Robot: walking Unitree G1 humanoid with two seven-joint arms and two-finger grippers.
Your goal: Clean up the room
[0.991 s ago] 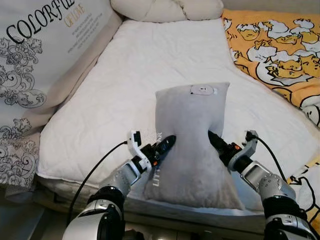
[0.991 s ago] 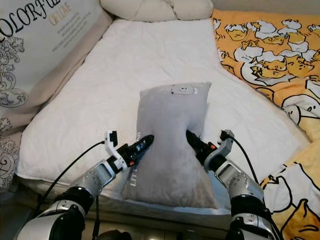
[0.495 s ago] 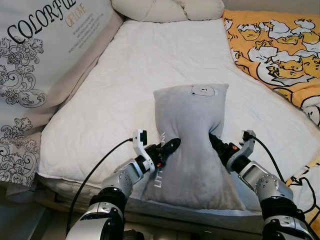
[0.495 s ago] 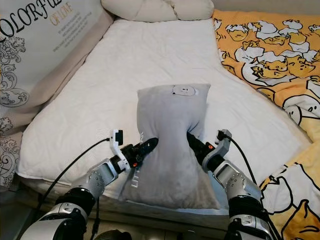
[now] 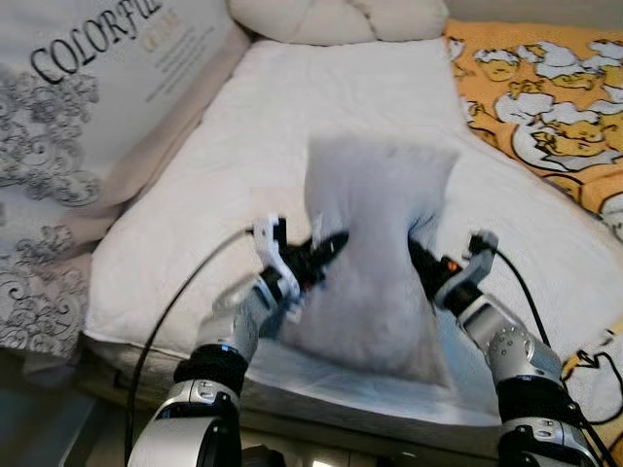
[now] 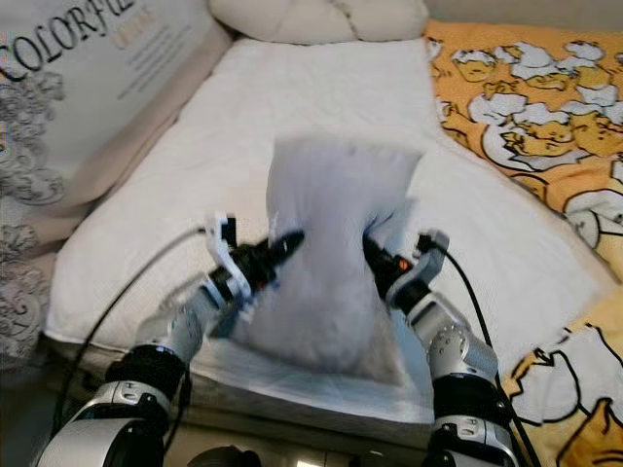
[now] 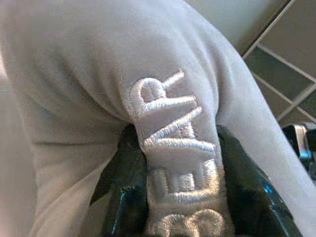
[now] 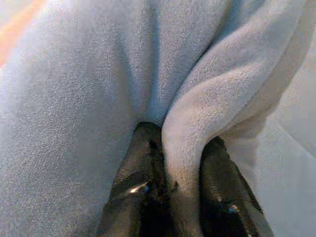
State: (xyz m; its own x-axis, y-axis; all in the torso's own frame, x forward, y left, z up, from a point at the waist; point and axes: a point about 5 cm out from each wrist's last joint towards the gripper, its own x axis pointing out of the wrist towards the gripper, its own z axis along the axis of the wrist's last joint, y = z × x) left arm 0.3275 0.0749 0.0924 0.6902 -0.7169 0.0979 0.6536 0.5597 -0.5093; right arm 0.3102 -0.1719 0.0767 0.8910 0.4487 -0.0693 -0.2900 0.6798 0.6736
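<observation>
A grey plush pillow (image 5: 375,243) with white embroidered lettering (image 7: 175,163) is held up off the white mattress (image 5: 292,107), near its front edge, blurred by motion. My left gripper (image 5: 326,248) is shut on a fold of the pillow's left side. Its black fingers (image 7: 123,192) pinch the fabric with the lettering between them. My right gripper (image 5: 419,261) is shut on a fold of the right side, with its fingers (image 8: 140,182) on either side of the ridge of cloth.
A patterned headboard cushion with lettering (image 5: 88,107) leans along the left. Cream pillows (image 5: 341,17) lie at the far end of the bed. An orange cartoon-print blanket (image 5: 545,97) covers the right side.
Both grippers have lifted the grey pillow off the mattress and raised it; it now appears blurred and higher. The camera view has shifted slightly.
</observation>
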